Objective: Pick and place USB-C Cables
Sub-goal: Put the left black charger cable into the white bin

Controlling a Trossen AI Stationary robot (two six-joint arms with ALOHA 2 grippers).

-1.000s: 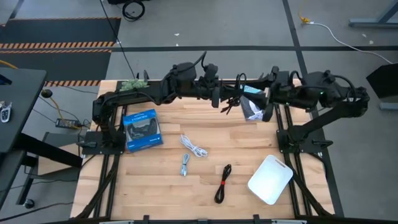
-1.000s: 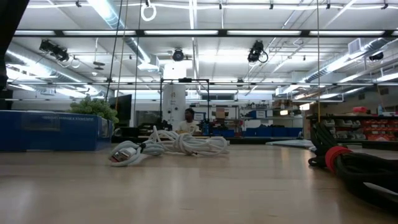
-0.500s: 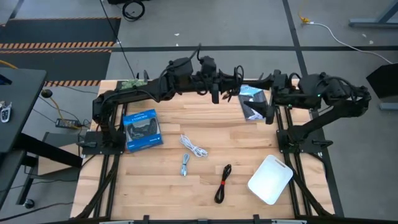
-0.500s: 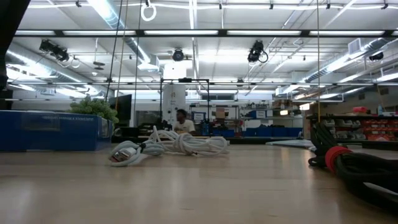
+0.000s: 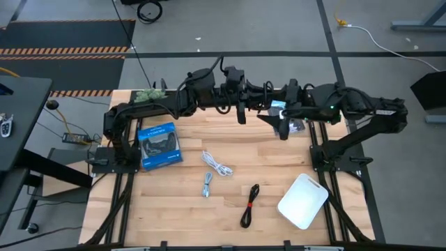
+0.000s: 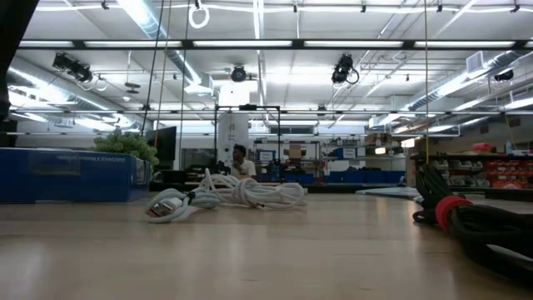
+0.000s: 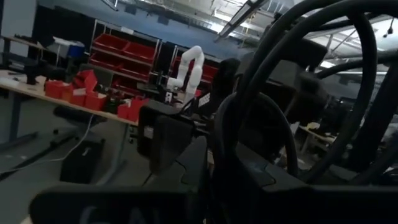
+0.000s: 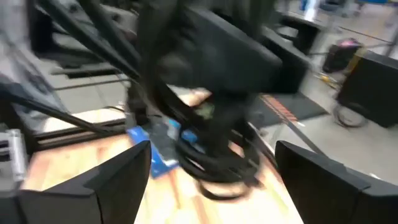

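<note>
My left gripper (image 5: pixel 241 106) hangs above the table's far middle, shut on the thin black loose loop (image 5: pixel 263 90). In the left wrist view that loop (image 7: pixel 261 124) crosses the right half of the picture. My right gripper (image 5: pixel 282 125) is open and faces the left one from the right, fingers (image 8: pixel 93 186) wide apart, the loop (image 8: pixel 214 168) dangling ahead of them. The white cable (image 5: pixel 217 164), silver-grey bundle (image 5: pixel 207 185) and black bundle with red (image 5: pixel 249 204) lie on the table. The low view shows the white cable (image 6: pixel 241 193) and the black bundle with red (image 6: pixel 462 218). My left gripper holds the thin black loop clear of the table. The strands (image 8: pixel 217 174) hang slack below and beside the fingers. The gripper body and the cable hide the place of contact, so which part it has cannot be told.
A blue controller box (image 5: pixel 159 145) lies near the left arm's base. The flat dark packet (image 5: pixel 293 124) lies under the right gripper. A white tray (image 5: pixel 303 201) sits at the near right, a green plant (image 5: pixel 148 94) at the far left corner. A person (image 6: pixel 240 162) stands far behind the table.
The left gripper has risen with the black loop, which hung lower near the packet and now sits higher, toward the far edge. The right arm has swung toward the table's left, bringing its gripper close to the left one and over the packet.
</note>
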